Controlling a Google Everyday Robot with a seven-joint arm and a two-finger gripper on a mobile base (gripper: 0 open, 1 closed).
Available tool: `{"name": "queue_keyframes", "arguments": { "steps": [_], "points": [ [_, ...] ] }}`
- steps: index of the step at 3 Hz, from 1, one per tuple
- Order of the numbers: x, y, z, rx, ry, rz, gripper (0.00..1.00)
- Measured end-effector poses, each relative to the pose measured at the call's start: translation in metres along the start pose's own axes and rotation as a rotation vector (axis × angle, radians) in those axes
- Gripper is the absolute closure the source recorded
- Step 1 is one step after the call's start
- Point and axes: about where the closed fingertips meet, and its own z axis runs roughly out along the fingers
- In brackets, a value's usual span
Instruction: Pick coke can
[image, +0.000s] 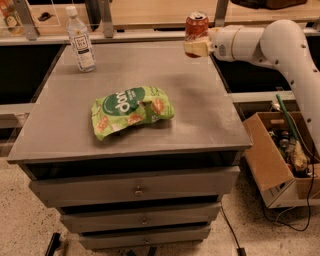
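**Red coke can gripped by the tool in the upper right of the frame**

The small red cylindrical coke can (196, 24) with a silver top is at upper centre-right, seemingly lifted off the far edge of the grey metal tabletop (210, 120). The cream-fingered tool (196, 47) is clamped on its lower half and hides that part, and the white robot arm (280, 45) runs off the right edge. At lower right an open brown cardboard box (265, 160) holds clutter too jumbled to name, apart from a green rod sticking up. The clear plastic bottle (81, 40) with a white cap stands upright at upper left, and the crumpled green snack bag (131, 110) lies mid-frame. The right half of the tabletop is bare out to its edge. The grey drawers (135, 187) below are shut.
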Motion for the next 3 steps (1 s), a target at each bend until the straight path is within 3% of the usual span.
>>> {"name": "queue_keyframes", "arguments": {
  "steps": [1,3],
  "points": [
    [-0.012,0.003,-0.002,-0.078,-0.012,-0.032,1.0],
    [-0.033,0.01,-0.008,-0.284,-0.037,-0.038,1.0]
  ]
}}
